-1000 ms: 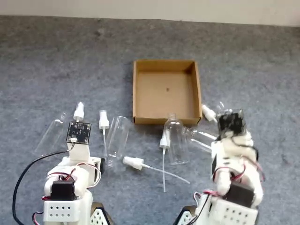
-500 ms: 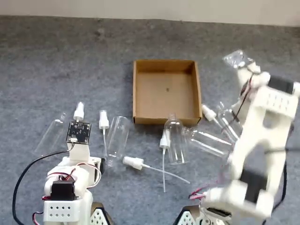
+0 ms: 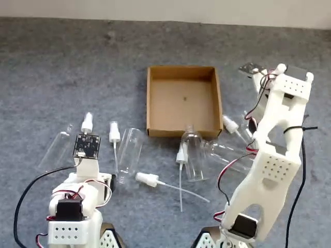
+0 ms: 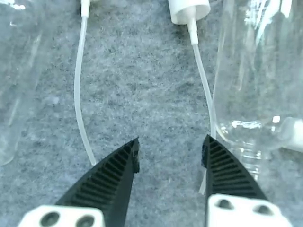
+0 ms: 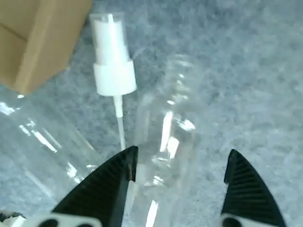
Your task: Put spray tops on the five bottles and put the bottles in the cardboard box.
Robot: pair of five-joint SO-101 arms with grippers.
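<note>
cardboard box point(image 3: 181, 68): open top, empty. clear bottles point(image 3: 129, 155) lying flat, two off to left, middle bottle point(image 3: 194, 155) with neck at box front wall, rest by right corner. white spray tops point(image 3: 114, 133) loose among them, long tubes.

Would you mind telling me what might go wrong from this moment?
The right end effector, open, hangs over a clear plastic bottle lying on the grey carpet; round and smooth, it may roll or slip when gripped. The white plastic spray top beside it has a thin tube that could get pinched too.
</note>
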